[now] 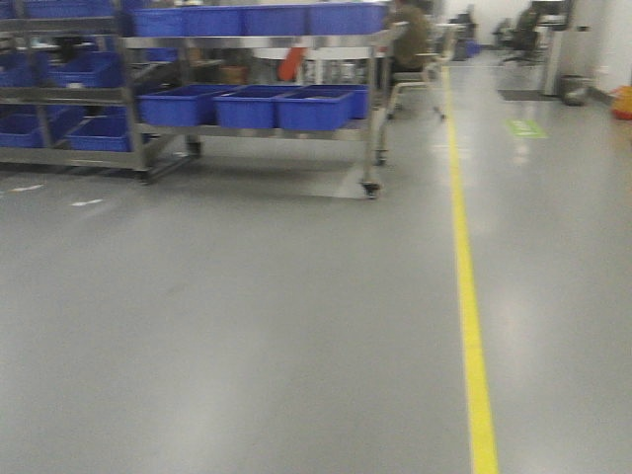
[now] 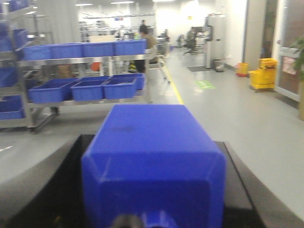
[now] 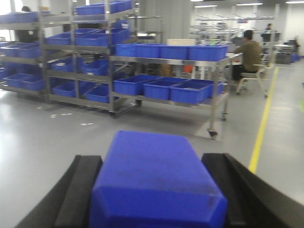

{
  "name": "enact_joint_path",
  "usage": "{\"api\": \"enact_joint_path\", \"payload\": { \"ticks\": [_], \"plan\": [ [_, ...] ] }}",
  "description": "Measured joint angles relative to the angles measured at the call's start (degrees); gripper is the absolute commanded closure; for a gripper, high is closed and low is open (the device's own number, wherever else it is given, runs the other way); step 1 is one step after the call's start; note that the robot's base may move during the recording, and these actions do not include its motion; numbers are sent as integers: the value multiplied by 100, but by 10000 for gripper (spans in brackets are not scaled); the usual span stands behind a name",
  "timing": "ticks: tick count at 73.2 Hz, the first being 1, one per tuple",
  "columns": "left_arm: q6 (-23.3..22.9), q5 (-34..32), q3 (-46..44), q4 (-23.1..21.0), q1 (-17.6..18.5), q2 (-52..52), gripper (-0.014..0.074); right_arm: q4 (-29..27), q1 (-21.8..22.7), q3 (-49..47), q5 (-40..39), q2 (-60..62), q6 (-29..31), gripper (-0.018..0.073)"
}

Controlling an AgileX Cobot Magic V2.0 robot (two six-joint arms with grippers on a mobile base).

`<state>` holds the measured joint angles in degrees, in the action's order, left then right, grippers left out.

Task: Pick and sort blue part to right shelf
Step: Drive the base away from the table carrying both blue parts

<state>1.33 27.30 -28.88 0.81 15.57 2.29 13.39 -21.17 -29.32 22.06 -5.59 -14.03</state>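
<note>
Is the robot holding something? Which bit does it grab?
The left gripper squeezes a blue part by its two opposite sides. The right gripper holds a blue part the same way.

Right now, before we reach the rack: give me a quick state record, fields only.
left end effector: closed on left blue part
right end effector: closed on right blue part
shelf: steel rack, ahead and to the left across bare floor, not yet reached
bins: blue, on both levels that show
floor line: yellow, right of the shelf, running ahead
person: seated beyond the shelf's end
image quality: wrist views clear
</note>
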Motion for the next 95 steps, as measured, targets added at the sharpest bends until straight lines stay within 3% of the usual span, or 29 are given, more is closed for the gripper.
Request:
{"api": "enact_joint_path", "payload": {
  "ticks": [95],
  "plan": [
    [0,0,0,0,0,0,283,0,0,0,0,0,0,331]
  ]
}}
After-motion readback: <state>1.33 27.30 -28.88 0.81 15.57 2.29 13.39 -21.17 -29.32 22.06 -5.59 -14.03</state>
